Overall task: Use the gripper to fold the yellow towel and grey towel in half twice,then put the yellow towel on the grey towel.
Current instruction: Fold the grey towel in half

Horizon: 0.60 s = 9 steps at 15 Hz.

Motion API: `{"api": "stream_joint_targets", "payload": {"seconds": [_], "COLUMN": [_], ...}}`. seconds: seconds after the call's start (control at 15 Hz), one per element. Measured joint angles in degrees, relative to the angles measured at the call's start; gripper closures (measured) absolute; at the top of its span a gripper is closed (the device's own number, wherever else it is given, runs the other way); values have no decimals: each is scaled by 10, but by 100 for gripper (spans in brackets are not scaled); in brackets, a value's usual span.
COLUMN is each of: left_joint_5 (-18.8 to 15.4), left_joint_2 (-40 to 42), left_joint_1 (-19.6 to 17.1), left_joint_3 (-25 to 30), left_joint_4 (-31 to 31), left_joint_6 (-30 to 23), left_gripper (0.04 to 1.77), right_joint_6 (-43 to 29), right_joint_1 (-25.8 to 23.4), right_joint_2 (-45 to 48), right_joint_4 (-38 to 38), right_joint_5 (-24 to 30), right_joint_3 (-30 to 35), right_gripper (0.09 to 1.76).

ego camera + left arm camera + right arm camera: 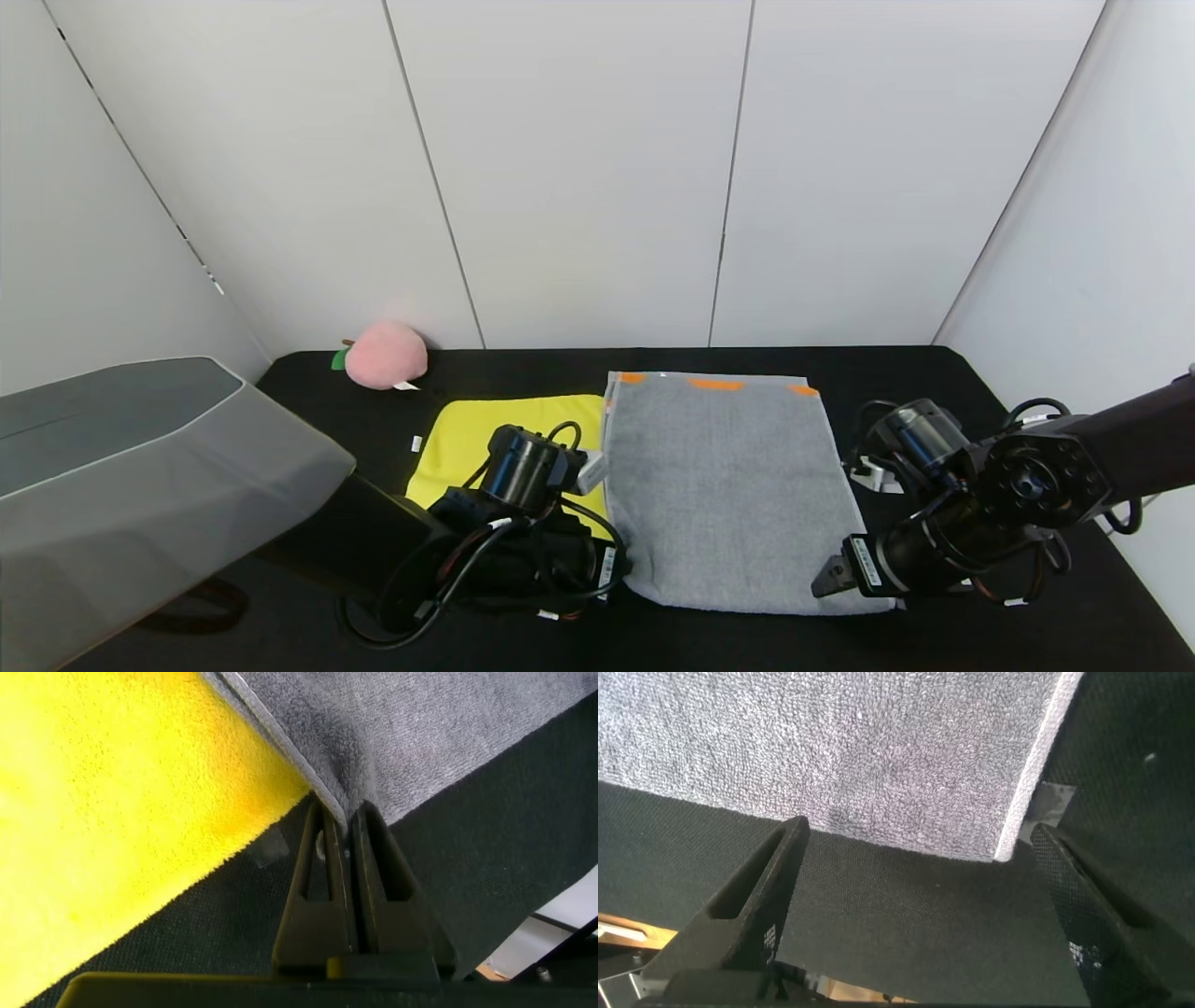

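Yellow towel (509, 439) lies flat on the table's left side, fleecy, light, limp. Left gripper (352, 821) is pinched shut on the near-left corner of the grey towel (728, 485), which lies just beside the yellow one – soft terry, floppy, prob. sags if lifted by one corner. Right gripper (915, 868) is spread wide, empty, at the near-right corner – take hold there too.

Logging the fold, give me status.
Left gripper shut on grey towel near corner. Right gripper open at other near corner. Yellow towel flat alongside.
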<state>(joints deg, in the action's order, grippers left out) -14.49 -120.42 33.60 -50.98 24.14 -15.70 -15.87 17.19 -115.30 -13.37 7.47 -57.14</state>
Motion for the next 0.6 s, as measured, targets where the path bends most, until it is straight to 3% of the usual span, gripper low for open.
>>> {"api": "stream_joint_targets", "payload": {"seconds": [0.6], "left_joint_5": [0], "left_joint_2": [0], "left_joint_1": [-1], "left_joint_3": [0], "left_joint_4": [0], "left_joint_6": [0], "left_gripper": [168], "right_joint_6": [-25], "right_joint_1": [18], "right_joint_2": [-11], "right_joint_4": [0], "right_joint_5": [-12], "right_joint_3": [-9], "right_gripper": [14]}}
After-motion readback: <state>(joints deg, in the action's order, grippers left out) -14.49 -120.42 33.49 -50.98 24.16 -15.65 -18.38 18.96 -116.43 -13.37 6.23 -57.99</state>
